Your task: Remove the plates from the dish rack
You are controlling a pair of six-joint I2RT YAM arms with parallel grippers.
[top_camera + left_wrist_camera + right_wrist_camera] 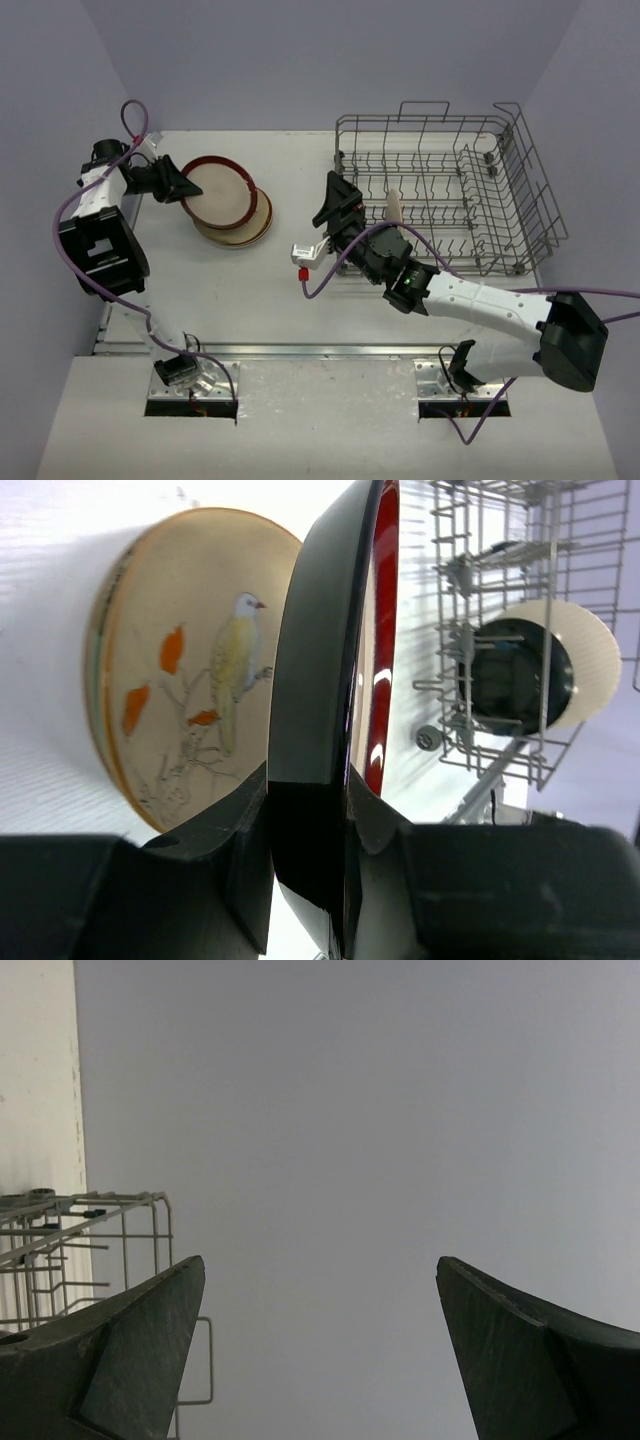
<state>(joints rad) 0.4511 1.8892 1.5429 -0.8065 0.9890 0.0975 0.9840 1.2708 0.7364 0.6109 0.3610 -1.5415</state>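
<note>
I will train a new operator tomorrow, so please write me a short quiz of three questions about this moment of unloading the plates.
1. True or false: the left gripper is shut on the red-rimmed plate.
2. The top plate of the stack on the table shows: A a fish, B a bird, C a house.
3. Fill in: the right gripper, beside the dish rack, is ___.
Key: 1 true; 2 B; 3 open.

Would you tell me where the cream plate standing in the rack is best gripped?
Probably pinch its top rim, coming down from above: the cream plate stands on edge between tines of the dish rack, so only that upper rim is free. The open right hand is close beside it.
</note>
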